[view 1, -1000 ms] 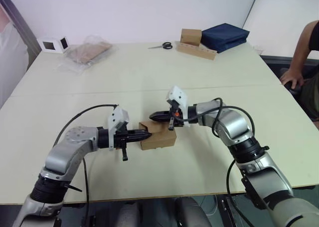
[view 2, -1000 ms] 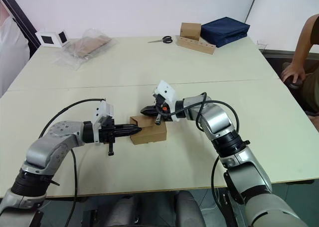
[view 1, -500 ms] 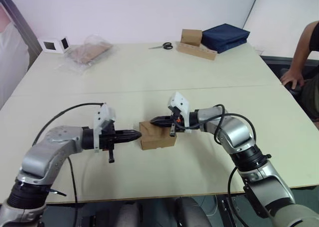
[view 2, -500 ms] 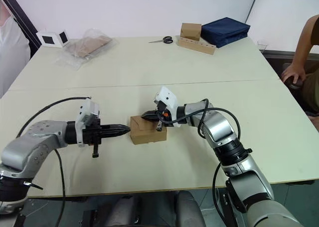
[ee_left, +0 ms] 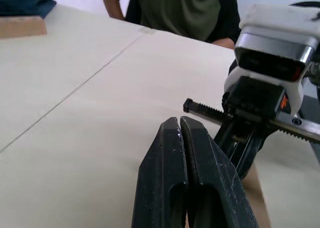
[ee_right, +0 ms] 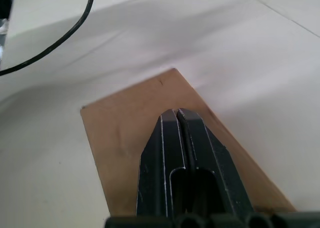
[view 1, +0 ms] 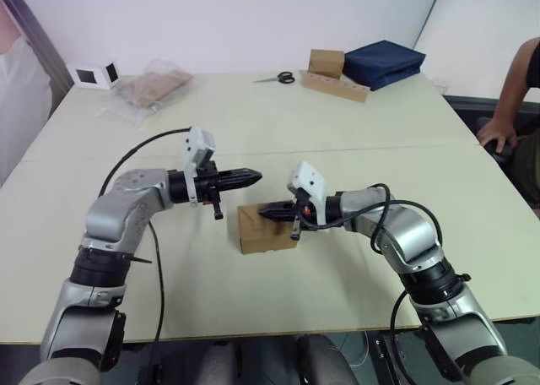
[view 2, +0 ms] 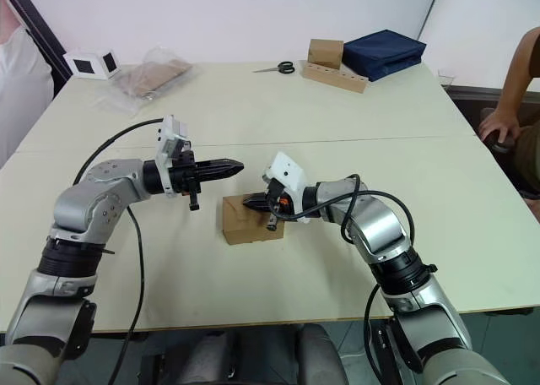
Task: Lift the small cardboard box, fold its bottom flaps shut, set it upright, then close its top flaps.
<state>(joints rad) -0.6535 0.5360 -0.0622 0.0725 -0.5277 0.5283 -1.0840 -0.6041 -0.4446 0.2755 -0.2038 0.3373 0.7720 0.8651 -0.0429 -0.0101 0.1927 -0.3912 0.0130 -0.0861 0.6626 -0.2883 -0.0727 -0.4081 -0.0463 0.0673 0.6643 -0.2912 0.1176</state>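
Brown cardboard, plain and unprinted: the box (view 1: pixel 267 230) sits on the cream table (view 1: pixel 253 132), near the front edge and about midway between the two arms. Its top reads as a flat panel in the right wrist view, so the flaps look folded down there, though no seam is clear.

The right gripper (view 1: pixel 263 209) lies low over the box top, pointing toward the robot's left, its two black fingers (ee_right: pixel 175 153) pressed together with nothing between them. From the wrist camera the tips sit right over the cardboard (touching or just above, I cannot tell).

The left gripper (view 1: pixel 256 176) hovers in the air behind and to the left of the box, clear of it, pointing toward the right arm. Its fingers (ee_left: pixel 172 163) are likewise pinched together and empty.

At the far side of the table are a clear bag (view 1: pixel 150 88) of brown pieces, scissors (view 1: pixel 277 78), a tan box (view 1: pixel 326 63) with a dotted strip (view 1: pixel 334 85) in front of it, a dark blue bag (view 1: pixel 383 62) and a small white block (view 1: pixel 94 74). A person's forearm and hand (view 1: pixel 494 132) show at the right edge, off the table.
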